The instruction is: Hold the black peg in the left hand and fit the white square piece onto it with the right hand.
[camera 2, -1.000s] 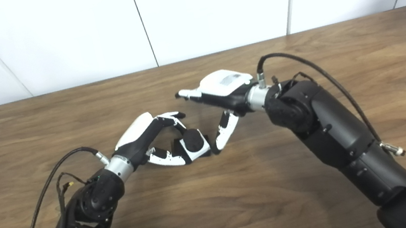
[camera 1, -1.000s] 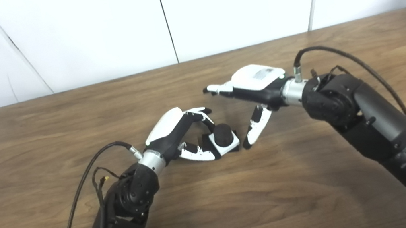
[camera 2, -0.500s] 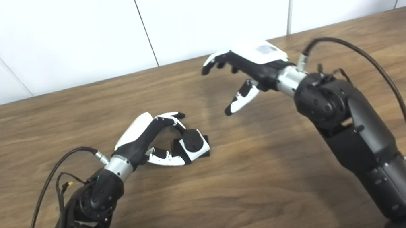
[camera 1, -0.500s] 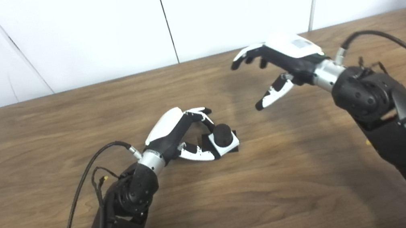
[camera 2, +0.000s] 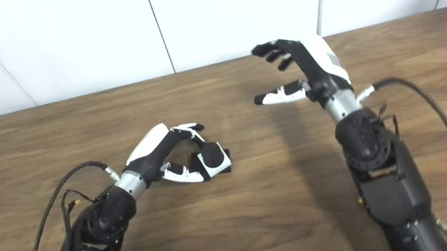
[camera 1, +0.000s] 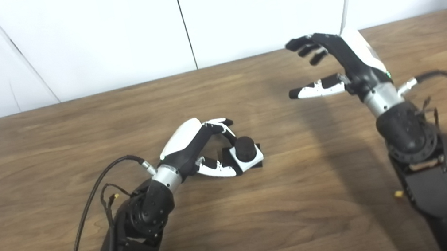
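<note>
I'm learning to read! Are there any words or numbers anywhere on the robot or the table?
No readable words or numbers anywhere.
Right hand: a small grey patch on its white back cover, too blurred to tell if it holds writing.
Left hand, white square piece, black peg and table: no writing shows.

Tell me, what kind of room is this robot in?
Probably a robot test room or lab, not a home. A bare wooden table stands against plain white wall panels, and on it only a black peg wearing a white square piece, beside the left hand.
</note>
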